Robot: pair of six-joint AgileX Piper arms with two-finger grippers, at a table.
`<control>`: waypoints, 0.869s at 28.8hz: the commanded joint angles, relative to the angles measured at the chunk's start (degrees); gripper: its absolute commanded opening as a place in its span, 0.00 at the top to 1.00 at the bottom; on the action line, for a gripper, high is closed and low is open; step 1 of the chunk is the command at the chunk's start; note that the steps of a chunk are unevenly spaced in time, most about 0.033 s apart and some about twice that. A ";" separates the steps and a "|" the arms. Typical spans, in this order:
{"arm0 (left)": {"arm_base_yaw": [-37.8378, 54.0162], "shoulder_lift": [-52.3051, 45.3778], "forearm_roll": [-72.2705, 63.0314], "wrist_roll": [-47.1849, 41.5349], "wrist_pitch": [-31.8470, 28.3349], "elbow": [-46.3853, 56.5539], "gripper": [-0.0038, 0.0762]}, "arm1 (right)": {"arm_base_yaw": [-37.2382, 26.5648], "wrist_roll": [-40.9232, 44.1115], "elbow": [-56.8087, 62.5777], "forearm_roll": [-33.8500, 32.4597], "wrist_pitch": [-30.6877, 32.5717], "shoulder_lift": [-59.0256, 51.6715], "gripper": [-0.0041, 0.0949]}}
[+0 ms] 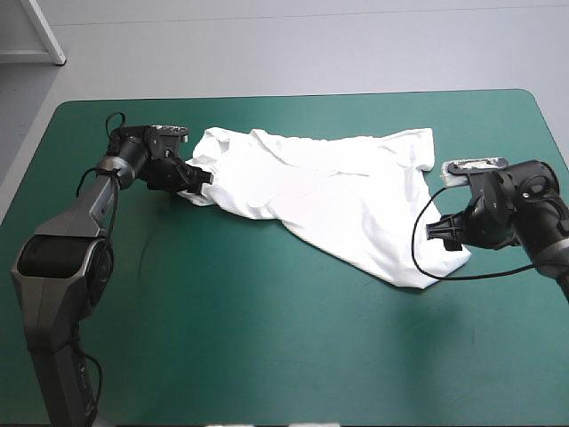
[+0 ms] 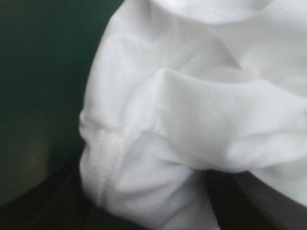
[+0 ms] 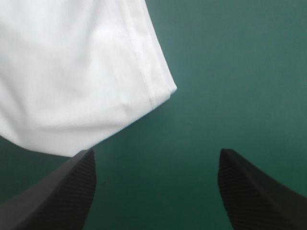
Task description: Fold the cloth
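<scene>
High view: a white T-shirt (image 1: 329, 191) is lying loosely spread across the far half of the teal-green surface (image 1: 267, 356). Its long axis is running from the far left toward the near right. The left tool (image 1: 197, 182) is sitting at the shirt's left end. The right tool (image 1: 449, 238) is hanging just beside the near right corner, so each arm is nearest its own end.

Left wrist view: the left tool's black fingers (image 2: 53, 201) are still well apart, closing on a stitched fold of the T-shirt (image 2: 201, 110), which is filling the view.

Right wrist view: the right tool (image 3: 157, 153) is standing spread wide, holding nothing. The shirt's hemmed corner (image 3: 163, 91) is lying ahead of it, off toward one finger and touching neither. Taking that corner is probably going to need a reach forward and slightly sideways.
</scene>
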 commanded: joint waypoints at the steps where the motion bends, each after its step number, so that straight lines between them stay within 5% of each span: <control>1: -0.27 -1.52 -5.87 1.00 0.64 -0.63 0.52 | -0.23 -0.33 0.55 -0.51 -6.16 -0.52 0.30; 6: -0.27 -1.52 -5.98 2.43 2.92 -0.63 0.96 | -0.23 0.05 5.10 -0.51 -10.32 2.81 0.31; 14: -0.27 -4.14 -5.98 3.20 4.07 -0.63 0.96 | -1.20 5.65 8.95 -7.04 -21.77 9.61 0.31; 21: -0.27 -7.45 -4.73 3.20 3.53 -0.63 0.96 | -5.70 2.34 9.09 -1.19 -22.91 15.78 0.31; 23: -0.27 -8.08 -4.47 3.20 3.53 -0.63 0.96 | -6.17 -0.46 9.58 2.06 -23.15 16.48 0.35; 25: -0.27 -9.11 -3.97 2.70 3.77 -0.76 0.96 | -6.04 -3.00 10.55 6.50 -23.32 16.47 0.51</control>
